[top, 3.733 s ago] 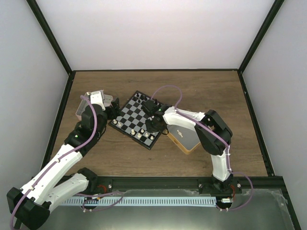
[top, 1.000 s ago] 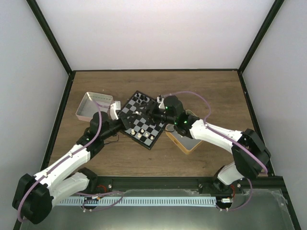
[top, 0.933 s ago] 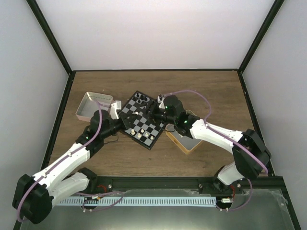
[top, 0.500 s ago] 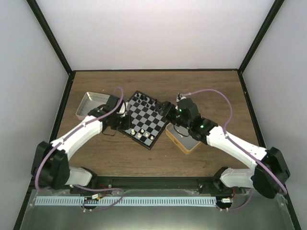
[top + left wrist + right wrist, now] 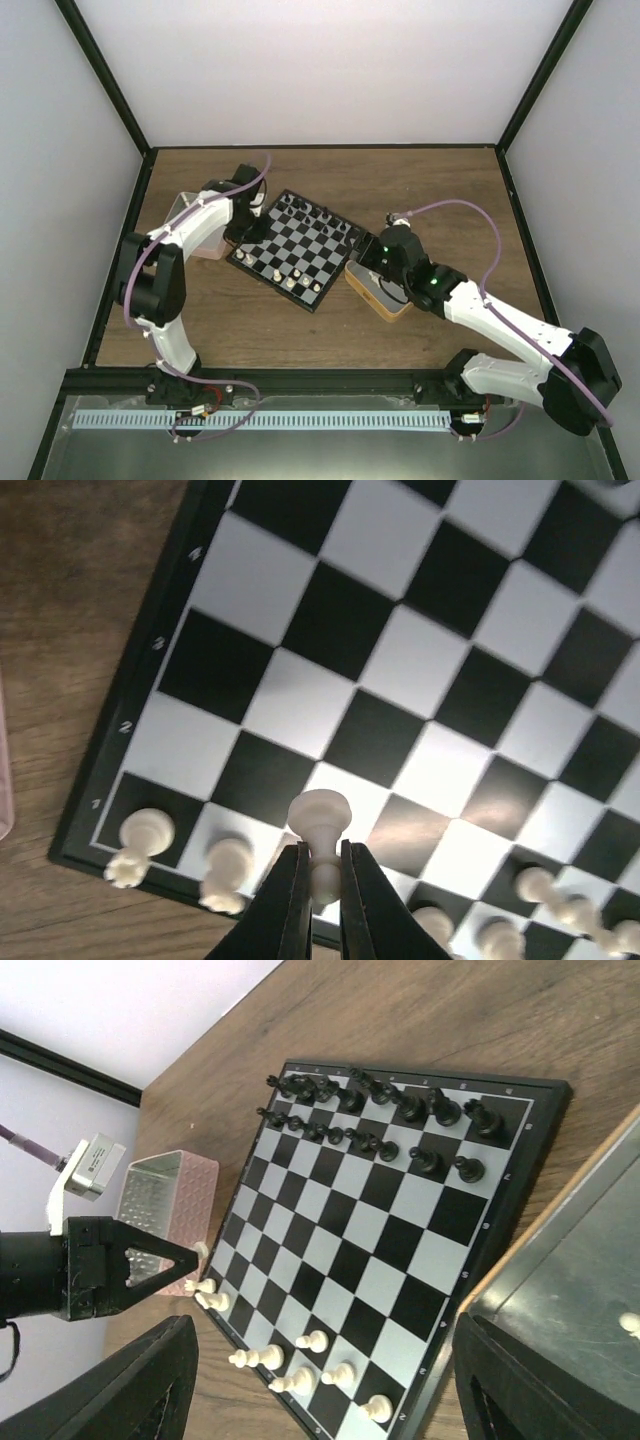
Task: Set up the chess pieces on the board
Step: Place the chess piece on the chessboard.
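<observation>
**Chess pieces (image 5: pixel 313 1341) on the move: right arm lets go, left arm brings a pawn**

Nearest us, the right gripper (image 5: pixel 322 1320) had pulled back off the board (image 5: pixel 370 1230) to the yellow-rimmed tin (image 5: pixel 385 300). Its fingers had sprung wide a moment earlier with nothing between them, so that delivery looked done and a fresh pick looked likely. Just beyond, a handful of white men stood along the board's near edge, those ranks far from full. And round swung the left gripper (image 5: pixel 322 865), at the board's left edge beside the pink tin (image 5: pixel 160 1210). It was pinched tight on a white pawn (image 5: pixel 319 812) hanging over the white end. Farthest off, the black pieces (image 5: pixel 380 1110) lined two ranks. By my reading, one more white square was about to be filled.
</observation>
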You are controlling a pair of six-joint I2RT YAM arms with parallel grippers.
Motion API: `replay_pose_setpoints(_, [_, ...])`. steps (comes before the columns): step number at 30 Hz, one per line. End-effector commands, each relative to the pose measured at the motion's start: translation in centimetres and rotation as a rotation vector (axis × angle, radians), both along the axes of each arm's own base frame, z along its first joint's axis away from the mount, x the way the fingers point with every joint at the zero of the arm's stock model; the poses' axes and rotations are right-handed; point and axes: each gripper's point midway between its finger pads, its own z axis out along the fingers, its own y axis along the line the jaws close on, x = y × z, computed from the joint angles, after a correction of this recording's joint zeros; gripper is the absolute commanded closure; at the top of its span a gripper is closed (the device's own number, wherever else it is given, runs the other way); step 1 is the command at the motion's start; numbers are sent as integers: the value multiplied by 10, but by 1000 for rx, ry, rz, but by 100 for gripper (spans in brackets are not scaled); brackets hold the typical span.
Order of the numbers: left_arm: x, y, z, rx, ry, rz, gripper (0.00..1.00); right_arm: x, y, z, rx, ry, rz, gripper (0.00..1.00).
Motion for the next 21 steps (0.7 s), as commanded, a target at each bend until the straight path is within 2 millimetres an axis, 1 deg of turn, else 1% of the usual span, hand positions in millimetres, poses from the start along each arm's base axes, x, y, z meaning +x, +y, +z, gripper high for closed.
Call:
replay_pose_setpoints(1, [-4,30,-4,126,68,-21,96,1,-13,-4,-49,-19,-32,28])
replay_pose_setpoints(4, [4,38,-8,175,83,-11,96,0,-13,-7,-63,-15,-19,28])
replay_pose_setpoints(7, [9,38,-13,151,100,11,93,-1,-13,-9,-74,-11,-12,28])
replay_pose_setpoints(9, [8,35,-19,134,124,4,91,-2,-14,-11,-73,-7,-14,28])
replay_pose_setpoints(11, [7,39,-25,153,142,0,89,-3,-13,-12,-64,-3,-13,28])
replay_pose_setpoints(16, [8,47,-33,164,162,17,89,-4,-10,-14,-38,7,-8,28])
replay_pose_setpoints(21, [9,49,-40,165,172,18,88,-4,-9,-16,-39,13,-5,28])
